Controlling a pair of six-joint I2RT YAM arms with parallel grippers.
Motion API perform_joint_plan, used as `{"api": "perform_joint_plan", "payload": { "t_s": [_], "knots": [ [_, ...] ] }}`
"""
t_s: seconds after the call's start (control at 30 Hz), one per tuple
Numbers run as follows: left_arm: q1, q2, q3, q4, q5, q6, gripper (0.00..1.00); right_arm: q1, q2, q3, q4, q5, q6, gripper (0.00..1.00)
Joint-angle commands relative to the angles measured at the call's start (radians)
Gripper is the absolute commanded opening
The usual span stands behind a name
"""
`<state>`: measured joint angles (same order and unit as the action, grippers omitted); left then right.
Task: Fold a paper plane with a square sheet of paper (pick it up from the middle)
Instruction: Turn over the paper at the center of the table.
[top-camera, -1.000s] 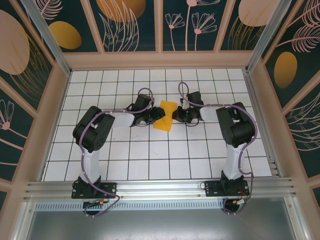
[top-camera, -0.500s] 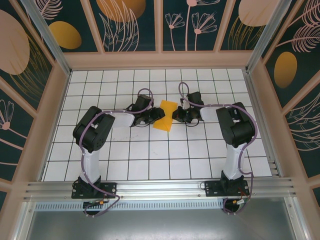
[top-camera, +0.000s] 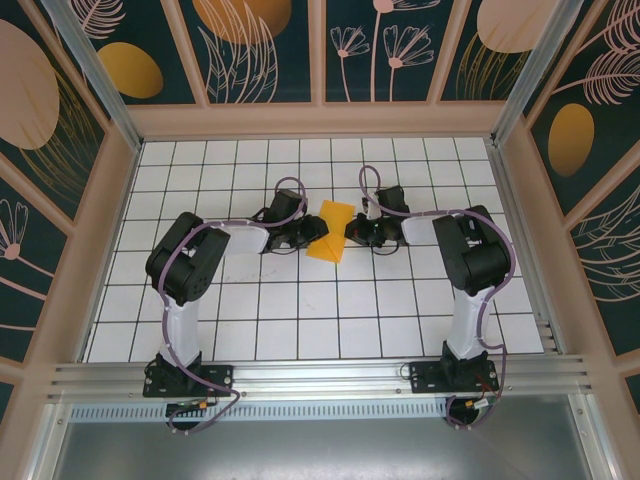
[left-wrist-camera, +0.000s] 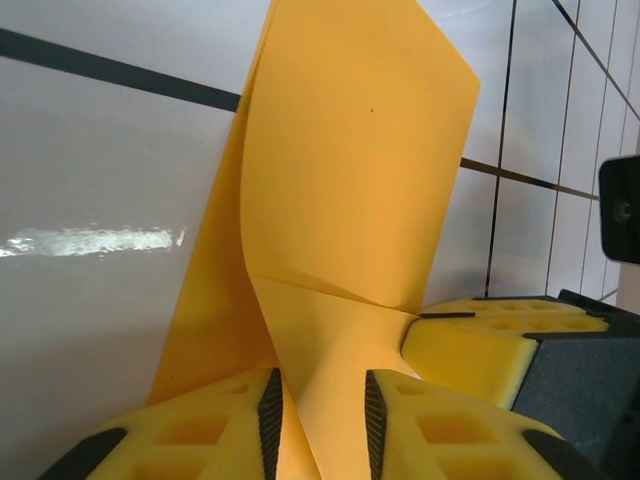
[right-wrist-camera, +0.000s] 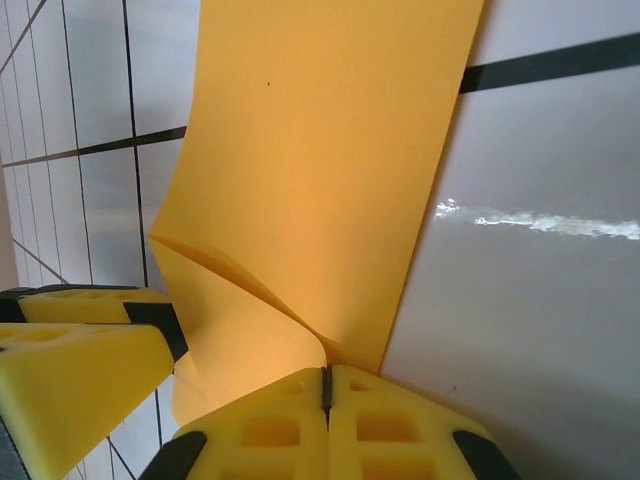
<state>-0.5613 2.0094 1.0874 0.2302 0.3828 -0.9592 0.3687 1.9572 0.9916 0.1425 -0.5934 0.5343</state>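
Observation:
The square sheet of paper (top-camera: 330, 232) is orange-yellow and folded into a narrower creased shape. It sits mid-table between both grippers. My left gripper (top-camera: 312, 233) reaches in from the left. In the left wrist view its jaws (left-wrist-camera: 318, 425) stand apart, and a raised fold of the paper (left-wrist-camera: 350, 150) runs between the pads without being pinched. My right gripper (top-camera: 352, 230) comes from the right. In the right wrist view its pads (right-wrist-camera: 325, 385) are pressed together on the paper's (right-wrist-camera: 320, 150) lifted edge. Each wrist view also catches the other gripper's yellow fingers (left-wrist-camera: 500, 335) (right-wrist-camera: 80, 350).
The white gridded table (top-camera: 300, 300) is fenced by peach-framed walls (top-camera: 320, 120) at the back and on both sides. Both arm bases (top-camera: 185, 375) (top-camera: 455, 375) stand at the near edge on a metal rail.
The left wrist has shifted very slightly. The paper and the right arm stay where they were.

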Motion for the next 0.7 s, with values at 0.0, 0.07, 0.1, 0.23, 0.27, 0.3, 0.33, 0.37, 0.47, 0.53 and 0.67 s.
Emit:
{"api": "perform_joint_plan", "payload": {
  "t_s": [0.0, 0.07, 0.1, 0.23, 0.27, 0.3, 0.33, 0.37, 0.47, 0.53, 0.67],
  "knots": [
    [0.005, 0.019, 0.033, 0.0, 0.04, -0.006, 0.27, -0.019, 0.003, -0.036, -0.039, 0.026, 0.005, 0.01],
    [0.005, 0.027, 0.039, 0.001, 0.046, -0.002, 0.24, -0.018, 0.003, -0.037, -0.037, 0.022, 0.006, 0.01],
    [0.006, 0.031, 0.042, 0.001, 0.048, -0.002, 0.23, -0.018, 0.002, -0.037, -0.037, 0.021, 0.006, 0.01],
    [0.004, 0.037, 0.052, 0.002, 0.051, 0.005, 0.22, -0.019, -0.004, -0.033, -0.037, 0.015, 0.004, 0.01],
    [0.005, 0.038, 0.055, 0.001, 0.051, 0.01, 0.22, -0.019, -0.006, -0.031, -0.038, 0.012, 0.004, 0.02],
    [0.005, 0.04, 0.058, 0.0, 0.05, 0.012, 0.21, -0.019, -0.01, -0.029, -0.039, 0.013, 0.003, 0.02],
    [0.005, 0.043, 0.06, -0.001, 0.05, 0.014, 0.19, -0.022, -0.016, -0.027, -0.041, 0.012, 0.004, 0.03],
    [0.005, 0.045, 0.064, -0.004, 0.05, 0.021, 0.17, -0.022, -0.021, -0.025, -0.042, 0.012, 0.004, 0.05],
    [0.005, 0.048, 0.073, -0.011, 0.04, 0.045, 0.08, -0.027, -0.068, -0.025, -0.049, 0.021, 0.007, 0.15],
    [0.005, 0.038, 0.083, -0.032, 0.02, 0.073, 0.03, -0.031, -0.118, -0.028, -0.058, 0.046, 0.007, 0.21],
    [0.005, -0.013, 0.1, -0.087, -0.036, 0.153, 0.0, -0.035, -0.233, -0.041, -0.106, 0.169, 0.0, 0.39]
  ]
}}
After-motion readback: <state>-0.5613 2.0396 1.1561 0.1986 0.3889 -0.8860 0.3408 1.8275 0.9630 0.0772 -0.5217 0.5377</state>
